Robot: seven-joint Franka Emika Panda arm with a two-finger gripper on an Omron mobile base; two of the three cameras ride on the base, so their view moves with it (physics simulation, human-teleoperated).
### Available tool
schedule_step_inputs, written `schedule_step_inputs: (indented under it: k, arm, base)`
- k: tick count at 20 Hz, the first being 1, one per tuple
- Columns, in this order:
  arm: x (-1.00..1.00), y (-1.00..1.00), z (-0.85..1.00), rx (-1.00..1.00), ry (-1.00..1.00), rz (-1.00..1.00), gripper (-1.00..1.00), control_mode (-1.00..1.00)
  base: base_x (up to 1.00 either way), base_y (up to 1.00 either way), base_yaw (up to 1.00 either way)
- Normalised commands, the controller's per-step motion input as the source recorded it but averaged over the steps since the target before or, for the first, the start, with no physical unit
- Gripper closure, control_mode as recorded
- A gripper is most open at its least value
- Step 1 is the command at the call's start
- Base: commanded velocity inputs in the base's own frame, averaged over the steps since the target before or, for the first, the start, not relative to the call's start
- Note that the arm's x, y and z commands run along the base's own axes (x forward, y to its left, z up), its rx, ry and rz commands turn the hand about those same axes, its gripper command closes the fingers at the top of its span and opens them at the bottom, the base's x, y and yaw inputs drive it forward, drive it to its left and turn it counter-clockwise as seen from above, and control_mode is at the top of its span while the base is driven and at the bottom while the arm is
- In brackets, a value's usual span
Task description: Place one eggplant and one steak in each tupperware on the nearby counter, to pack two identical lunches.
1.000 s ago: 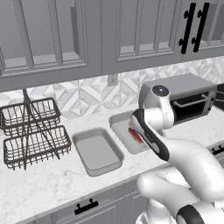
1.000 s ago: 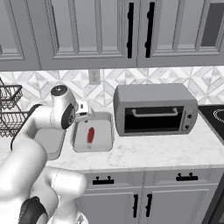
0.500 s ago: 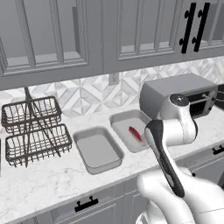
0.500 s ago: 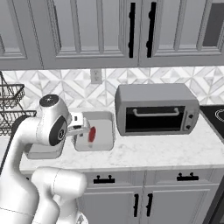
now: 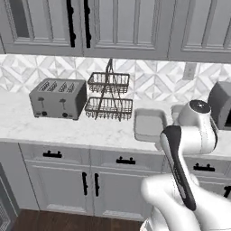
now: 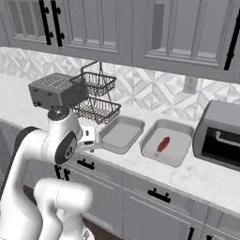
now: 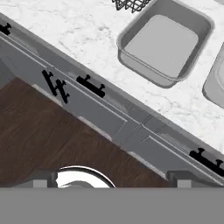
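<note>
Tabletop (image 6: 140,161) is carrying both trays side by side, well beyond the fingers. The empty tray (image 7: 164,41) is sitting up ahead of the fingers; the other tray (image 6: 166,142) is holding one red steak (image 6: 161,144). Fingers (image 7: 111,183) are spread wide, holding nothing, hanging off the tabletop edge over the floor. Risk: no eggplant in sight, so both lunches could stay incomplete; second steak missing too. Fingertips are cut off at the hand view's bottom; the steak tray is cropped at the right edge.
</note>
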Motion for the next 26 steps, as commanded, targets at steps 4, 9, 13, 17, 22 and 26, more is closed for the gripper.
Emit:
schedule_step_inputs:
  k: [4, 9, 13, 17, 22, 26]
  arm:
    - [0.0, 0.0, 0.0, 0.0, 0.0, 0.0, -1.0, 1.0]
    - [0.0, 0.0, 0.0, 0.0, 0.0, 0.0, -1.0, 1.0]
    - [0.0, 0.0, 0.0, 0.0, 0.0, 0.0, -1.0, 1.0]
    - [0.0, 0.0, 0.0, 0.0, 0.0, 0.0, -1.0, 1.0]
    - [0.0, 0.0, 0.0, 0.0, 0.0, 0.0, -1.0, 1.0]
    - [0.0, 0.0, 0.0, 0.0, 0.0, 0.0, -1.0, 1.0]
  base:
    - [0.0, 0.09, 1.0]
    - [-0.03, 0.16, 0.98]
    - [-0.39, 0.37, 0.73]
    - [-0.51, 0.92, 0.39]
    - [-0.67, 1.0, 0.3]
    - [-0.11, 1.0, 0.34]
